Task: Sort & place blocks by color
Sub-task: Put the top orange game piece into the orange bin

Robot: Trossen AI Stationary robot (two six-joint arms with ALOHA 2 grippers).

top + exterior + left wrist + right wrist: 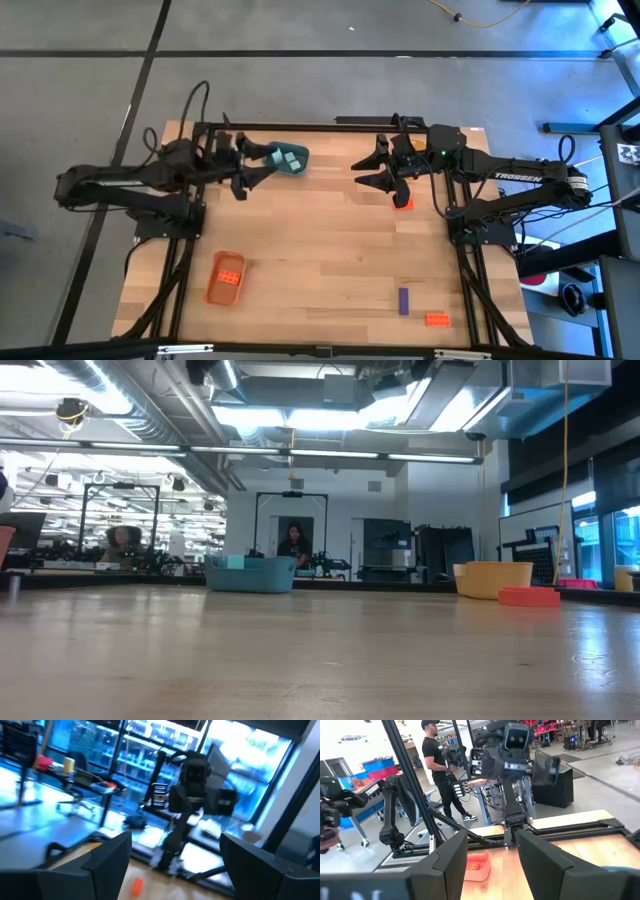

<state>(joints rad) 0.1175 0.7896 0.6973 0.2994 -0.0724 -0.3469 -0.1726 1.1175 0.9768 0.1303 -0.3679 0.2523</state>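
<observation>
Two blocks, purple (403,300) and orange (437,319), wait loose near your table's front edge; others already sit sorted in the blue tray (290,159) and orange tray (225,278). Left gripper (243,172) is spread; right gripper (375,172) stands parted, holding nothing.

Table (330,250) of pale planked wood with smooth satin finish, arms and gripper fingers (451,865) in matt black plastic or metal, trays in smooth plastic, orange tray (225,279), blue tray (290,160), small glossy plastic blocks (437,319).
</observation>
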